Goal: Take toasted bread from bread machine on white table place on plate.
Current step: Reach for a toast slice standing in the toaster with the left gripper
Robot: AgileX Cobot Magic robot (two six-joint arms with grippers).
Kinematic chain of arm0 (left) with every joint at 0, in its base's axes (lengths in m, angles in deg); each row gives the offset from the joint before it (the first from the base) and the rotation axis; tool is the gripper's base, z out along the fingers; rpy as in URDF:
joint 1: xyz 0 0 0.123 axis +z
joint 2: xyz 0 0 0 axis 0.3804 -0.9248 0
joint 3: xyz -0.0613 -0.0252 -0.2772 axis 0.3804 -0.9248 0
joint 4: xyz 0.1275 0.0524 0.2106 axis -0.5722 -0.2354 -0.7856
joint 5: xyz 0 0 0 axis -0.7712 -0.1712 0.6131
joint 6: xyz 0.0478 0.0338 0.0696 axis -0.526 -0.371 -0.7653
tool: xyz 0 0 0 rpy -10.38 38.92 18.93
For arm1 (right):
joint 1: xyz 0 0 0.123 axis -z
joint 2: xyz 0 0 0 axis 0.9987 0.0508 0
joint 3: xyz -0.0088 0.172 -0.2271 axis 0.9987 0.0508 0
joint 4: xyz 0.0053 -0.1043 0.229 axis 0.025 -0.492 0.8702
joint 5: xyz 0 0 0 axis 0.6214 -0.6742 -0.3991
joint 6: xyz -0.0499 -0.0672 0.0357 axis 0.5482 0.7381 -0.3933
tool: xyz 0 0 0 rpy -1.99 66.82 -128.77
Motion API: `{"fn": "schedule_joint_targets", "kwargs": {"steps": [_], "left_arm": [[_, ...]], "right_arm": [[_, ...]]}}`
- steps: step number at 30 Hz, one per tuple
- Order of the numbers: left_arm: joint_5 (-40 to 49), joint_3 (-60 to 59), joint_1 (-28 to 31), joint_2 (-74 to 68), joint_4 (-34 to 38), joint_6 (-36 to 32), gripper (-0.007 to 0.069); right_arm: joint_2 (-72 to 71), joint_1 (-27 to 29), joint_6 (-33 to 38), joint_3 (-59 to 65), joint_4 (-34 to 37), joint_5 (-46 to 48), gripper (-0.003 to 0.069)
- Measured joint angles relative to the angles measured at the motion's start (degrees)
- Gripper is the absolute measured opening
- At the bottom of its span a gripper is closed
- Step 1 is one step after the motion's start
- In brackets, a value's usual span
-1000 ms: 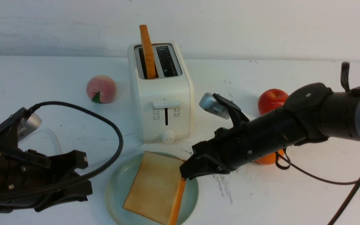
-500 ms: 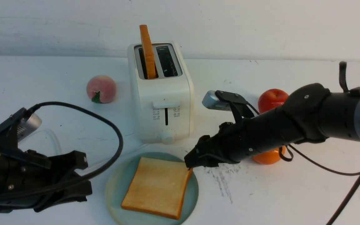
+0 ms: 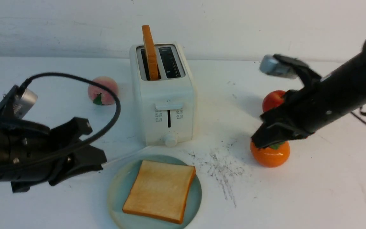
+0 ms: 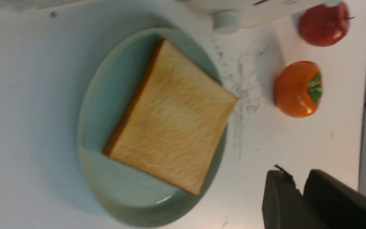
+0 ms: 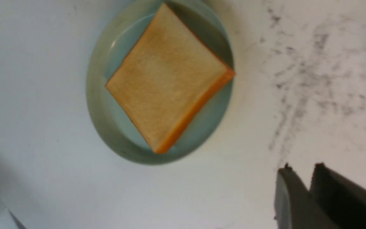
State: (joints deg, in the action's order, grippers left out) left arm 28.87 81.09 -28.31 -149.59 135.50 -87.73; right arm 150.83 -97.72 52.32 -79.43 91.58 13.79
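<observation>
One slice of toasted bread (image 3: 159, 190) lies flat on the pale blue-green plate (image 3: 115, 190), in front of the bread machine (image 3: 167, 108). A second slice (image 3: 149, 51) stands upright in the machine's left slot. My right gripper (image 3: 256, 143) hangs over the orange fruit, well right of the plate; its fingers are together and hold nothing (image 5: 300, 167). My left gripper (image 3: 98, 160) is raised at the left of the plate, apart from it, with its fingers close together and nothing between them (image 4: 294, 173). Both wrist views show the toast (image 4: 170, 117) (image 5: 167, 76) on the plate.
On the white table (image 3: 322, 197) an orange persimmon (image 3: 270, 156) sits partly under the right gripper, with a red apple (image 3: 273, 99) behind it. A peach (image 3: 102, 90) lies left of the bread machine. Dark speckled marks (image 3: 224, 165) lie right of the plate.
The right gripper moved off the slice, which dropped flat onto the plate. It then drew back to the right and rose. The left gripper shifted slightly up and right.
</observation>
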Motion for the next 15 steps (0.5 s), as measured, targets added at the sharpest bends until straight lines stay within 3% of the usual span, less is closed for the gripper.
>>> {"fn": "schedule_joint_targets", "kwargs": {"steps": [3,6,11,15], "left_arm": [[2.7,5.4,0.0,0.0,1.0,-1.6,0.0066],[5.9,12.3,0.0,0.0,1.0,-2.2,-0.0012],[7.7,21.9,0.0,-0.1,0.7,-1.2,-0.0014],[9.0,28.0,-1.1,-1.5,-4.8,5.8,-0.0014]], "right_arm": [[-5.3,3.8,-2.1,-0.1,-2.3,4.8,-0.0014],[-13.0,7.2,-4.7,-0.2,-4.7,8.2,-0.0017],[-24.5,8.4,-11.0,0.6,-11.3,10.7,-0.001],[-32.5,8.5,-19.3,4.5,-17.3,11.7,-0.0007]]}}
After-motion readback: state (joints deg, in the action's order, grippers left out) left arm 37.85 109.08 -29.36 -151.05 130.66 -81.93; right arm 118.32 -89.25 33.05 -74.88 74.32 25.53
